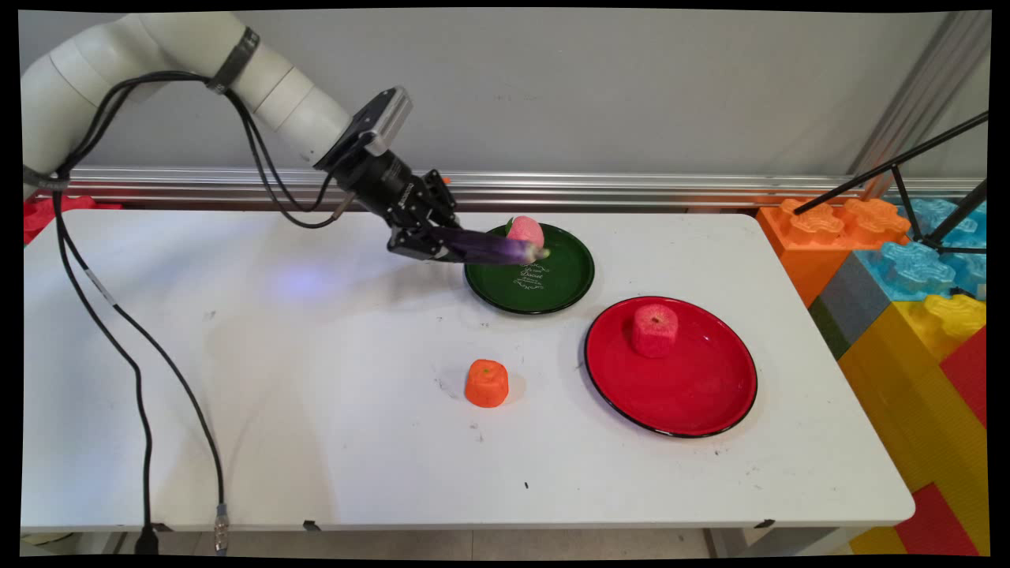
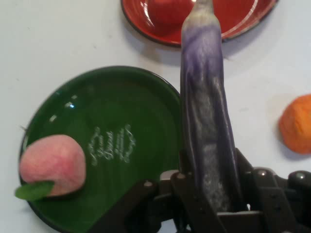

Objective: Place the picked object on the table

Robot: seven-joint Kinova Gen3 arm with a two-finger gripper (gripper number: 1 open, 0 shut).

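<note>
The black two-finger gripper [image 1: 442, 241] hangs above the white worktop [image 1: 316, 379], over the left rim of the round dark green plate with white lettering [image 1: 552, 288]. Its jaws are pinching a long purple toy eggplant with a pale tip [image 1: 493, 248], gripped at its thick end; the body sticks out level from the jaws towards the right, over the plate. In the hand view the eggplant [image 2: 206, 121] rises from between the jaws of the gripper [image 2: 214, 199] along the green plate's [image 2: 131, 97] edge, its tip pointing at the red plate [image 2: 243, 24].

A pink toy peach with a green leaf [image 1: 525, 231] lies on the far part of the green plate; in the hand view the peach [image 2: 51, 165] sits well apart from the eggplant.

To the right, nearer the camera, stands a larger round red plate with a dark rim [image 1: 694, 394], just beside the green plate but not touching it. A red-pink cut fruit piece [image 1: 655, 330] stands upright on its far left part.

An orange cut fruit piece [image 1: 487, 383] stands alone on the bare worktop, in front of the green plate and left of the red one.

Large coloured foam building blocks [image 1: 907, 268] are stacked beyond the worktop's right end.
</note>
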